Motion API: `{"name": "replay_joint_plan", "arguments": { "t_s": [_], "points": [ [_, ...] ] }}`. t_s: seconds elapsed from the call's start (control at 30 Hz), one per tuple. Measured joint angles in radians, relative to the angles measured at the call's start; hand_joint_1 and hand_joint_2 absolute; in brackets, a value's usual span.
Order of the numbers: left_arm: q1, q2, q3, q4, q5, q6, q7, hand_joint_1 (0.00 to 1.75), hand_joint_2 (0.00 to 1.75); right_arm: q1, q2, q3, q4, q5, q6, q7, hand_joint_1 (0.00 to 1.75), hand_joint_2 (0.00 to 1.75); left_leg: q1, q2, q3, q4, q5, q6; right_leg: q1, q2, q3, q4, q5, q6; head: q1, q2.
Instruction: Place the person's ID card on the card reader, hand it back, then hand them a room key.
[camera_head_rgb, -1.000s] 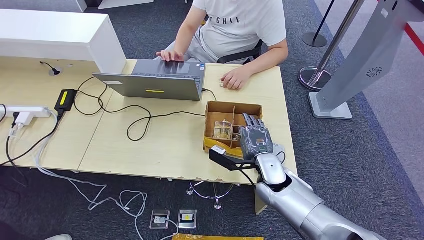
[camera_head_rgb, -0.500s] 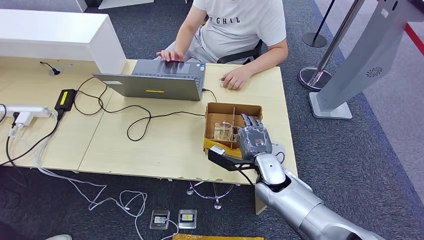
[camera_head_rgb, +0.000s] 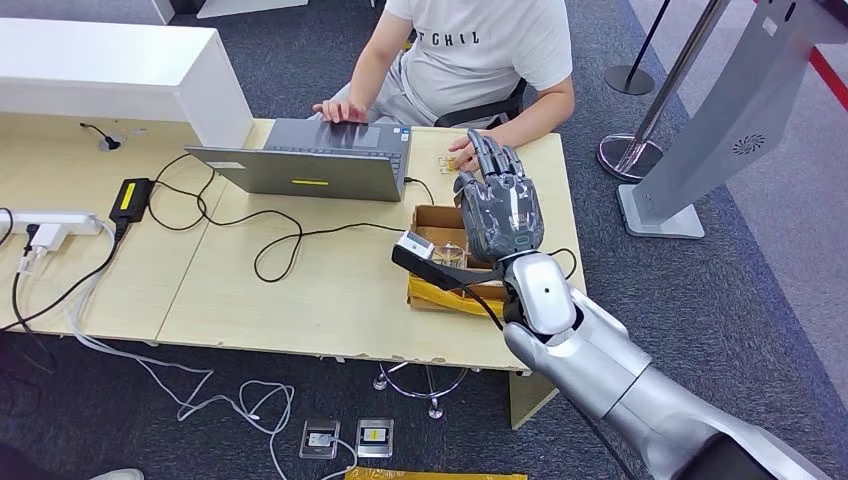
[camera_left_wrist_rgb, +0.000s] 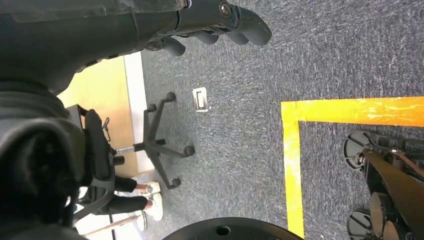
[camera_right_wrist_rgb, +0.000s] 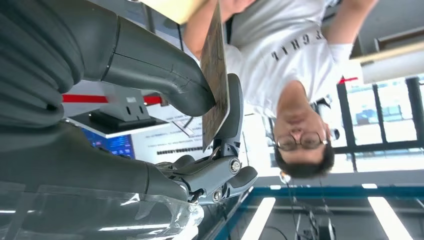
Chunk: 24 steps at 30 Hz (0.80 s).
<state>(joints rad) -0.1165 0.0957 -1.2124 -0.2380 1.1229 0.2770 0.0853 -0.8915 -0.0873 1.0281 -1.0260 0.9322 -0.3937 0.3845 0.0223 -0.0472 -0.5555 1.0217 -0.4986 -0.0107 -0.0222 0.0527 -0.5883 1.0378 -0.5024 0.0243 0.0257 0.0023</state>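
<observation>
Since the frame 1 second back, the right hand (camera_head_rgb: 497, 205) has risen out of the cardboard box (camera_head_rgb: 432, 218) and now hangs above the box's far edge, reaching toward the person (camera_head_rgb: 480, 45) seated across the table (camera_head_rgb: 330, 290). In the right wrist view the thumb and a dark finger pinch a thin patterned card (camera_right_wrist_rgb: 216, 75) edge-on, so the hand grips the card, with the other fingers curled just below it; whether this is the ID card or the room key, the pictures do not tell. In the head view the card can't be made out, and the fingertips appear just beside the person's hand (camera_head_rgb: 462, 152) resting on the table. The divided cardboard box sits near the table's right end, with a clear object in 1 of its compartments, partly hidden by the wrist. An open laptop (camera_head_rgb: 315, 160) stands before the person, whose other hand rests on its keyboard, and black cables (camera_head_rgb: 270, 245) loop over the tabletop. The left hand (camera_left_wrist_rgb: 215, 25) hangs above grey carpet, near a yellow floor line (camera_left_wrist_rgb: 295, 165), its dark fingers curled inward with nothing in them.
</observation>
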Motion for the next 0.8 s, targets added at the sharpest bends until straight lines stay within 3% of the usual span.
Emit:
{"name": "replay_joint_plan", "arguments": {
  "t_s": [0.27, 0.8],
  "points": [
    [-0.001, 0.0, -0.006, 0.0, -0.004, -0.004, 0.001, 0.0, 0.0, -0.01, 0.027, -0.004, 0.002, -0.051, -0.03, -0.041, 1.75, 1.75, 0.0, 0.0, 0.0, 0.0, 0.0, 0.0, 0.0, 0.0, 0.0, 0.0, 0.0, 0.0, 0.0, 0.0],
    [-0.001, 0.0, -0.02, 0.0, -0.007, -0.008, 0.01, 0.0, 0.0, -0.009, 0.083, -0.005, 0.218, -0.109, -0.045, -0.073, 1.75, 1.75, 0.0, 0.0, 0.0, 0.0, 0.0, 0.0, 0.0, 0.0, 0.0, 0.0, 0.0, 0.0, 0.0, 0.0]
  ]
}}
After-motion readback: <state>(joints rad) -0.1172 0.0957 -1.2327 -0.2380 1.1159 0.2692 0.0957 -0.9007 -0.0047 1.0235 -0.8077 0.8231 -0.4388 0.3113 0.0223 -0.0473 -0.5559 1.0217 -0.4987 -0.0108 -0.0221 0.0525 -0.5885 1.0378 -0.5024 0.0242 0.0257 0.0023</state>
